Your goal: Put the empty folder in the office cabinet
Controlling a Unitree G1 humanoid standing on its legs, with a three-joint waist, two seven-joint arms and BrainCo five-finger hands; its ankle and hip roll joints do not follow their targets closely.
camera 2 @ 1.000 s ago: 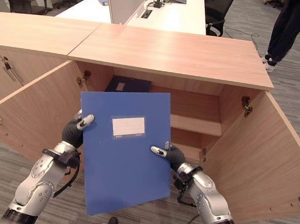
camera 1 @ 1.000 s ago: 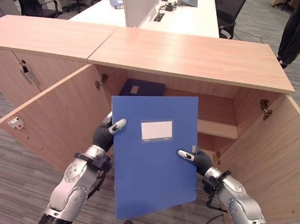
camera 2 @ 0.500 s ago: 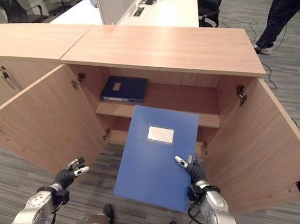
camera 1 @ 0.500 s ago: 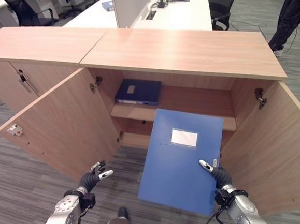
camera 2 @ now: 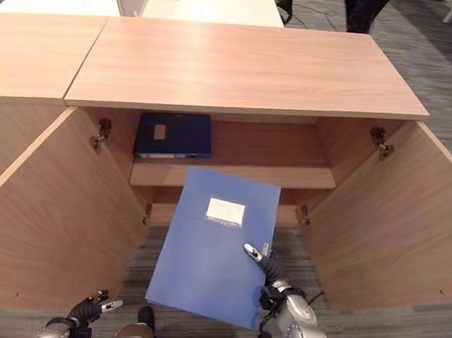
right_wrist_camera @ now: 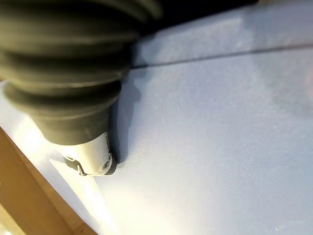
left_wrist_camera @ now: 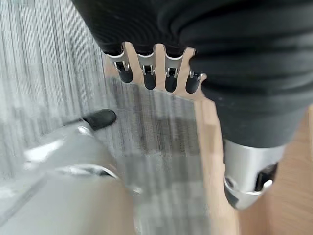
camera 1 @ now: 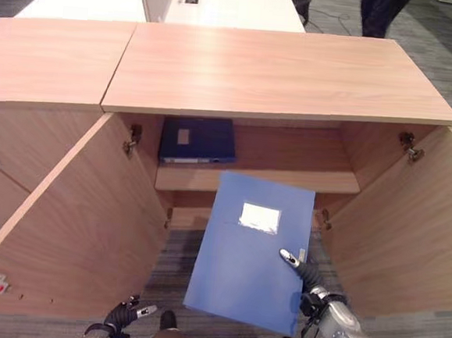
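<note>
Right wrist view: right hand (right_wrist_camera: 88,147) pressed against a pale blue surface, thumb tip flat on the blue folder (right_wrist_camera: 210,147), pinching it near one edge; remaining fingers hidden behind the folder. In the left eye view, same right hand (camera 1: 305,273) at the lower right, thumb lying on the folder's front face near its right edge, gripping the blue folder (camera 1: 246,264) and holding it up in front of the open cabinet (camera 1: 281,71). Folder held clear of the shelves, tilted, long axis running from bottom near the robot up toward the cabinet opening, upper edge leaning slightly right, white label (camera 1: 260,217) on the upper half facing the camera. Top edge overlapping the front of the middle shelf (camera 1: 319,181) as seen from the head. Left hand (camera 1: 124,314) low at the bottom left, apart from the folder, fingers straight and spread, holding nothing; in the left wrist view, fingers (left_wrist_camera: 149,81) extended over grey carpet (left_wrist_camera: 49,73). Beyond the folder, a dark blue binder (camera 1: 198,139) lying flat on the left part of the shelf. Both cabinet doors swung wide: left door (camera 1: 73,220) and right door (camera 1: 410,223). A person's dark trouser legs (camera 1: 383,11) behind the cabinet, top right.
</note>
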